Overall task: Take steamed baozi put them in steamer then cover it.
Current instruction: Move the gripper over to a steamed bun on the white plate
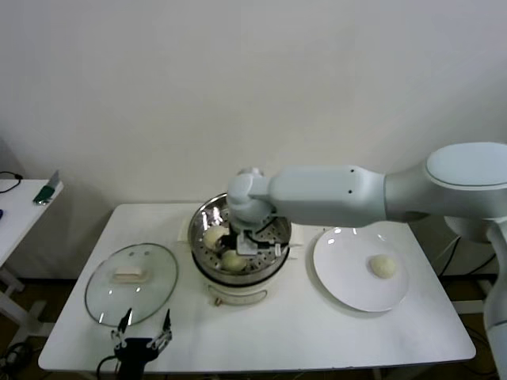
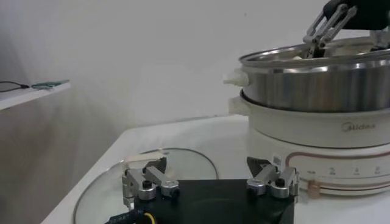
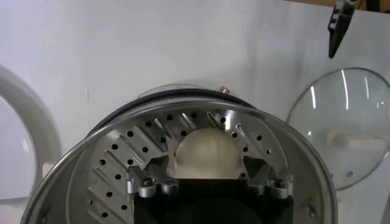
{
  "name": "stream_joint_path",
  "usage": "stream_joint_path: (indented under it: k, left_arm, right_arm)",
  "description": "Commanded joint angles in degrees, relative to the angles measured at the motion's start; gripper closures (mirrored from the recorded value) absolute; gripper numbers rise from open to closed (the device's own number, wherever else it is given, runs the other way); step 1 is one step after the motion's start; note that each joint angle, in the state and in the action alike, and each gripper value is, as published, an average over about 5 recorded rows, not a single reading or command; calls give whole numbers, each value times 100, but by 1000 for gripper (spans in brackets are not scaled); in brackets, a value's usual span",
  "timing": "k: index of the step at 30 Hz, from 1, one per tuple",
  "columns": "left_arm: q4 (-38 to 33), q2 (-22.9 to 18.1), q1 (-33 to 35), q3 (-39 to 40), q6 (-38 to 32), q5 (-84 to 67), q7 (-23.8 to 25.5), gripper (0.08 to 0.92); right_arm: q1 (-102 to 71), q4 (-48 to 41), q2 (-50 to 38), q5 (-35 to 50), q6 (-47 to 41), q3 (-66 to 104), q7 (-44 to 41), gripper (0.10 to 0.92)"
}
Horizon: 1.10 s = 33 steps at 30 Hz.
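Note:
The steamer [image 1: 202,218] stands mid-table on its cream pot base. My right gripper [image 1: 242,247] is down inside the basket. In the right wrist view its fingers are open [image 3: 206,161] on either side of a steamed baozi [image 3: 207,152] that rests on the perforated bottom [image 3: 122,152]. The head view shows two baozi in the basket [image 1: 214,236] [image 1: 234,260]. Another baozi [image 1: 383,266] lies on the white plate [image 1: 348,277]. The glass cover [image 1: 150,293] lies flat left of the steamer. My left gripper [image 1: 142,336] is open and empty by the cover's near edge.
The right arm reaches across over the steamer from the right. The left wrist view shows the pot base [image 2: 329,131], the cover [image 2: 183,159] and the left gripper [image 2: 206,167]. A side table [image 1: 16,198] stands far left. The wall is close behind.

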Motion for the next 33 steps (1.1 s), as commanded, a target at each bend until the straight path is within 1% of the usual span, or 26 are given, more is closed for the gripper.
stream_joint_path:
  k: [1,4,7,11,14,19,22,26,33]
  left_arm:
    - [-8,9,6,7,9,4,5,177]
    - [-22,9,14,5,13,6,7,177]
    - [-31,13,20,1,15,5,8,177]
    - [-37,21,3,9,23,9,12,177]
    - [-65,15,-15,22,39,16,26,177]
    - [-115,-8,-24,29,61,12,47,177]
    - [-96,-22,-35,47,66,28,52,177]
    - [-85,-37,-25,65,70,67,56,177]
    - [-54,-62,57,60,26,84,42,177]
  right_arm:
    - [521,-191,-152,874,95,114,-528,204]
    - [984,-356,-535,1515,111,129,-793,203]
    - [1448,-607,-1168,2132,-111,13,-1066,202]
    - [1947,-837,-2168,3073,-910,-630,-1115,203]
    - [1985,-848,-2927,3410,-1548,-1089,-972,203]
    - [1287,-742,-4136,3207,-2374,-1349,-748,203]
    - [554,-736,-4514,3028,-2657,-964,-640,203]
    - [-381,-860,-4656,2732,-2770,-374,-545,203]
    - [-1394,-1391,-4446,2145,-2855,373,-438,203]
